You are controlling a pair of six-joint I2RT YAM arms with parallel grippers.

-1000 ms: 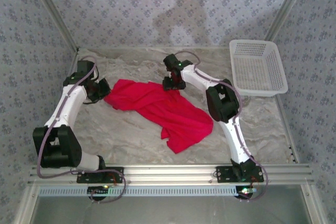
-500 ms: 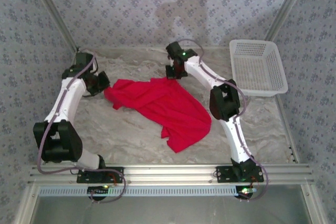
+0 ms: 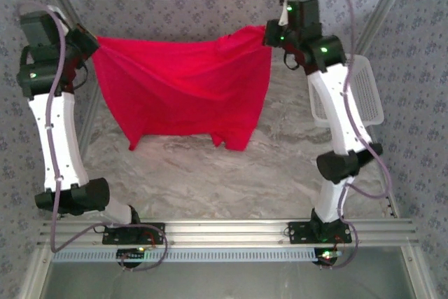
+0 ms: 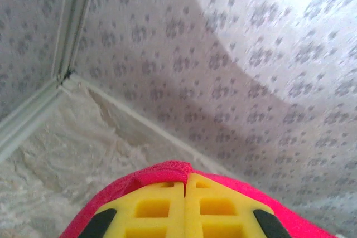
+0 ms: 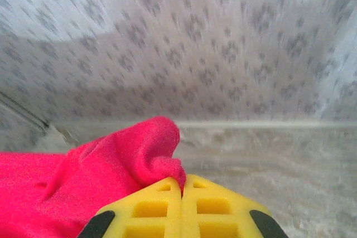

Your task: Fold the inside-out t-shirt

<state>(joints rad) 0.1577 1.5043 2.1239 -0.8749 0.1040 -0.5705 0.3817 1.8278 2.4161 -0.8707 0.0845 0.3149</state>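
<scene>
A: Item over the desk [image 3: 210, 180]?
B: Red t-shirt [image 3: 182, 85], hung spread between the pincers, draping below them.
A: Pincers?
B: Left pincer [image 3: 89, 41] clamped on one top corner; right pincer [image 3: 269, 35] clamped on the other.

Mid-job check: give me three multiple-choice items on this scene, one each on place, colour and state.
1. The t-shirt's colour? A) blue B) red C) white
2. Where is the basket? A) far right of the table B) near left corner C) under the t-shirt
3. The t-shirt is: A) flat on the table B) in the basket C) hung between both arms' shut jaws
1 B, red all over; 2 A, behind the right arm; 3 C, both wrist views show jaws pinching red cloth.
</scene>
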